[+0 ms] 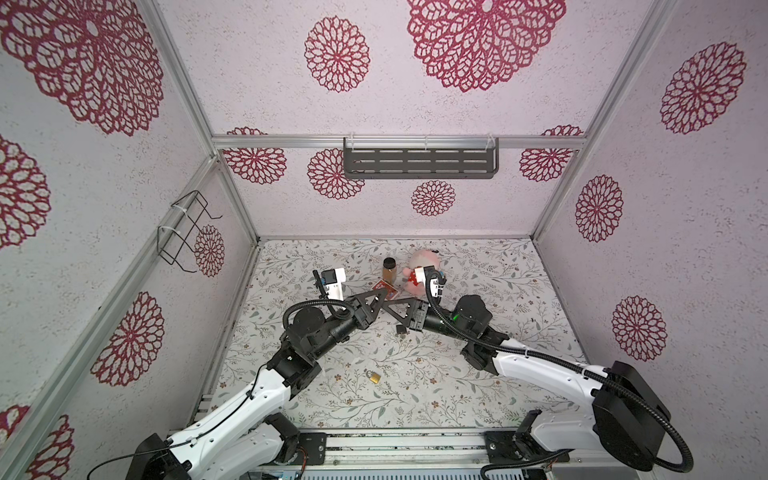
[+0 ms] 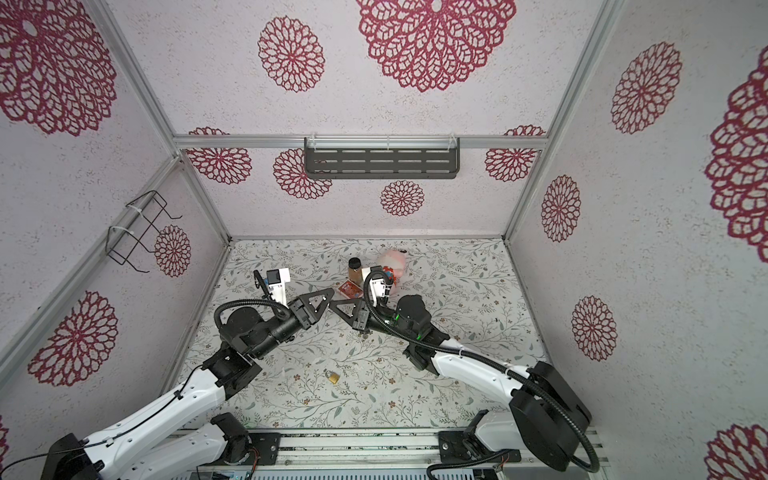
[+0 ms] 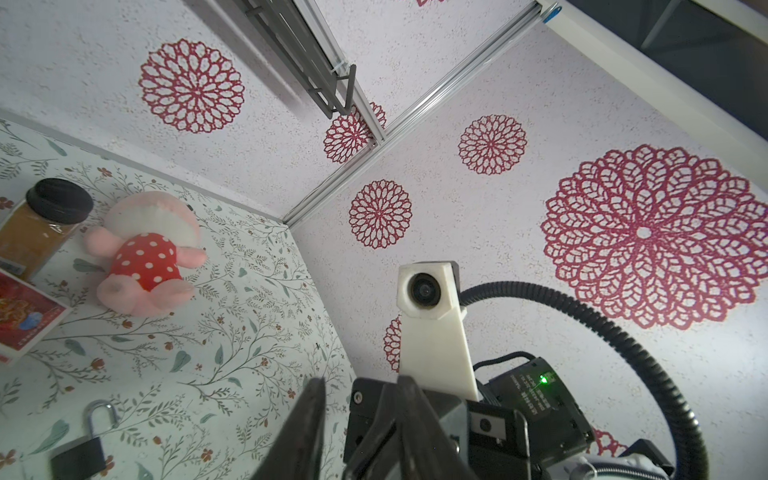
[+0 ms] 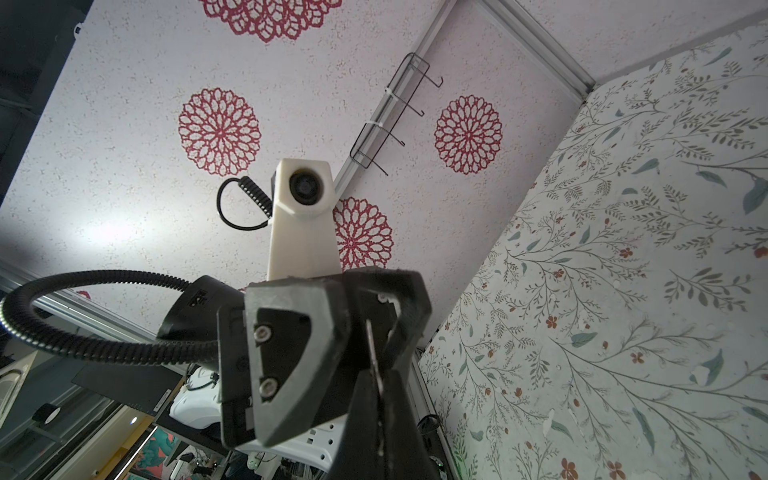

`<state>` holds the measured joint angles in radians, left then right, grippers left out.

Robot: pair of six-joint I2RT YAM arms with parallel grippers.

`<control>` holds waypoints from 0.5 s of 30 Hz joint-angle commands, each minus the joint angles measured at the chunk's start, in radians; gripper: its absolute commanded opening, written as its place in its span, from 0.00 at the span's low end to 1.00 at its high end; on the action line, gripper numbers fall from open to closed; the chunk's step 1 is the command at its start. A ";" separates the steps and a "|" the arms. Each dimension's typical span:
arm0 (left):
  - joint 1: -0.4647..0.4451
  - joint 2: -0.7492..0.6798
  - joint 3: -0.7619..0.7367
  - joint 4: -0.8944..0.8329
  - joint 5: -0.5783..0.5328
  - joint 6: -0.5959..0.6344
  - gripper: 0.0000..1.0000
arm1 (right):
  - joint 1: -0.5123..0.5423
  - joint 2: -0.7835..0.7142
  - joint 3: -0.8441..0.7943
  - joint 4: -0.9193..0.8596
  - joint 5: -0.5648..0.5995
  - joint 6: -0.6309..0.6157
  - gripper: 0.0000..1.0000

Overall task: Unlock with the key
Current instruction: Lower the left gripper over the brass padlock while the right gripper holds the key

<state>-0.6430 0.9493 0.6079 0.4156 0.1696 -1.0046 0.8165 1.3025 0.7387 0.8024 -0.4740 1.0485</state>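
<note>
While the right pincer gripped the key tightly at its tips, the blade reached between the left pincer's half-open jaws.

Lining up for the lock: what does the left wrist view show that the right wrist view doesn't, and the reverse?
Left wrist only: the black padlock lying on the table with its shackle swung open, plus the plush toy, spice jar and red box. Right wrist only: the key, a thin metal blade pinched in the right gripper, and the wire rack on the wall. Both: the floral table, the medallion wallpaper and the opposite arm's white camera mount facing the lens.
</note>
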 commanded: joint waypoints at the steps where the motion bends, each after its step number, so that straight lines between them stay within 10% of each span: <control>1: 0.004 -0.037 0.032 -0.060 -0.025 0.002 0.48 | -0.022 -0.063 -0.035 0.008 0.009 -0.007 0.00; 4: 0.003 -0.080 0.036 -0.201 -0.086 -0.002 0.62 | -0.037 -0.088 -0.078 -0.022 -0.007 -0.003 0.00; 15: -0.114 -0.099 0.127 -0.917 -0.378 -0.233 0.67 | -0.056 -0.217 -0.254 -0.326 0.010 -0.113 0.00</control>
<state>-0.7200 0.8288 0.7033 -0.2291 -0.1013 -1.1439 0.7662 1.1275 0.5068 0.5705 -0.4744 0.9955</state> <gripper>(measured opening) 0.674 0.043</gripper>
